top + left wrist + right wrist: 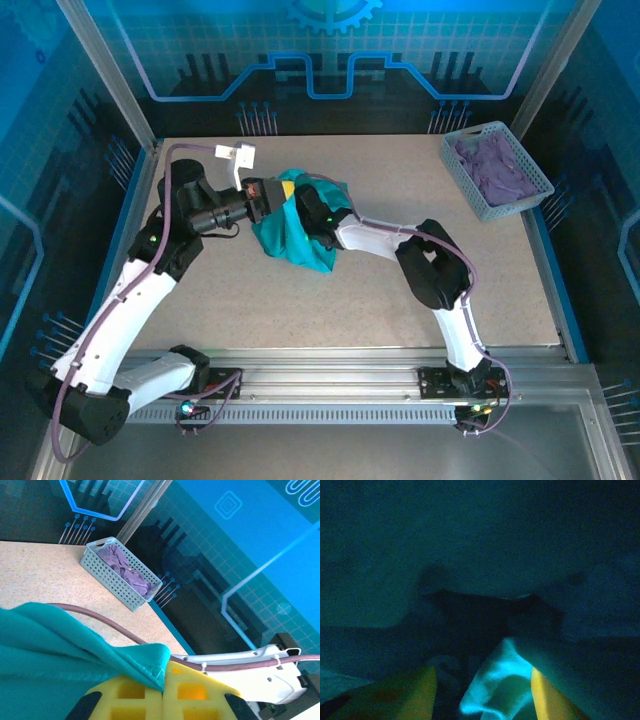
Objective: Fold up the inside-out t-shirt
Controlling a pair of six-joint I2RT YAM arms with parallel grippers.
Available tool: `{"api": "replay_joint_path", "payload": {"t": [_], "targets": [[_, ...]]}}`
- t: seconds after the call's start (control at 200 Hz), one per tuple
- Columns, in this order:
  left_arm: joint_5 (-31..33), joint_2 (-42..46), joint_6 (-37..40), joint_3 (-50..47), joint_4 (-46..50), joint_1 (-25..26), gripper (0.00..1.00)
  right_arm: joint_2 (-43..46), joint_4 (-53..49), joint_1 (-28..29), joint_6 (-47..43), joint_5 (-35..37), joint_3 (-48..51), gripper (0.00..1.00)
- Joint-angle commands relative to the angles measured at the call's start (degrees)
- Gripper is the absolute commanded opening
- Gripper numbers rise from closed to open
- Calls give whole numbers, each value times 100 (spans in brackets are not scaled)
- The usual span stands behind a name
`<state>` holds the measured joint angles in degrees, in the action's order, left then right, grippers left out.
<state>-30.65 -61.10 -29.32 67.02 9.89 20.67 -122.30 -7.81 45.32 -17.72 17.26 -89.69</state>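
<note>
First, surface: speckled beige table (400, 290), flat and matt; an aluminium rail (330, 375) runs along the near edge, where both arms are bolted.
Room: enclosure walls (330, 50) lit blue, printed with grid and circuit-like outlines; metal frame posts (105, 70) rise at the far corners.
Far right corner: grey perforated basket (466, 186) with purple cloth (500, 165) heaped inside.
Shirt: the inside-out t-shirt (295, 235) hangs in teal folds from the raised left gripper, left of table centre and towards the far side, well apart from the basket.
Left gripper (268, 200): comes in from the left at the shirt's upper left edge. In the wrist view its yellow fingers (130, 700) are pressed together, with a seamed teal edge clamped between them.
Right gripper (480, 680): reaches in from the right, buried in the shirt's far right side. Its wrist view is dark, under fabric; the fingers stand apart, with a pale lit fold in the gap and no pinch to be seen.
Shirt to grippers: the shirt hangs between the two and touches both.
</note>
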Motion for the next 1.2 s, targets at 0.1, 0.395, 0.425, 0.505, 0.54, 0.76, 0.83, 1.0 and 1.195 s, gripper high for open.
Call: {"api": "replay_joint_path", "payload": {"t": [0.1, 0.395, 0.425, 0.505, 0.54, 0.76, 0.83, 1.0, 1.195], "targets": [[-349, -27, -123, 292, -502, 131, 0, -816, -1350, -87, 164, -110, -955, 65], [68, 201, 40, 407, -619, 131, 0, -1277, -2496, -553, 623, -86, -1591, 75], [115, 222, 53, 412, -620, 131, 0, -1325, -2609, -596, 645, -112, -1673, 75], [290, 296, 79, 369, -652, 128, 0, -1475, -2876, -677, 672, -193, -1858, 75], [377, 332, 76, 331, -687, 120, 0, -1554, -2965, -695, 673, -218, -1921, 74], [1216, 633, 123, 97, -624, 88, 0, -1921, -3148, -751, 495, -534, -2158, 40], [1629, 740, 145, 12, -523, 37, 0, -1999, -3277, -808, 441, -692, -2306, 23], [2484, 781, 142, -270, -221, -219, 0, -1154, -2576, -867, 349, -1169, -1581, 0], [2720, 417, 192, -527, -156, -412, 0, 258, -1441, -927, 418, -1818, -375, 0]]}}
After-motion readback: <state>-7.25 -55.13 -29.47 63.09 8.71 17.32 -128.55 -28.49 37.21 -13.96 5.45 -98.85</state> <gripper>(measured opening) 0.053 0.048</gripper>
